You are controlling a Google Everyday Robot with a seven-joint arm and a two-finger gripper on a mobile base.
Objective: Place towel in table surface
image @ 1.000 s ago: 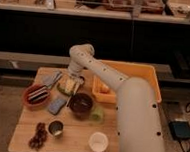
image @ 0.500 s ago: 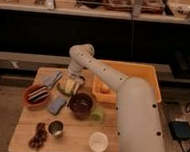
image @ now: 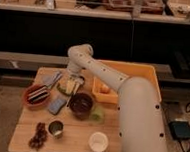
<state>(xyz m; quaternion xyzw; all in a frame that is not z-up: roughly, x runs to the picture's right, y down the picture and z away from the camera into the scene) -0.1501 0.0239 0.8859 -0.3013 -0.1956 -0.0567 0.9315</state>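
On the wooden table [image: 20, 134] a dark bowl [image: 81, 105] stands near the middle. The gripper [image: 73, 83] hangs low just behind this bowl, over a yellowish item [image: 66, 87] lying on the tabletop. Whether the gripper is spread, pressed together or pinching anything cannot be told.

The towel [image: 57, 106] seems to be the blue-grey folded piece lying flat on the table just left of the bowl, apart from the gripper. Further left of the bowl sits a red bowl [image: 36, 95] with dark contents. A grey-blue strip [image: 52, 79] lies behind and left of the dark bowl.

A green object [image: 97, 113] touches the bowl's right side. In front of the bowl stand a small metal cup [image: 56, 129] and a white cup [image: 99, 141]. A yellow bin [image: 134, 71] stands behind and right of the bowl.
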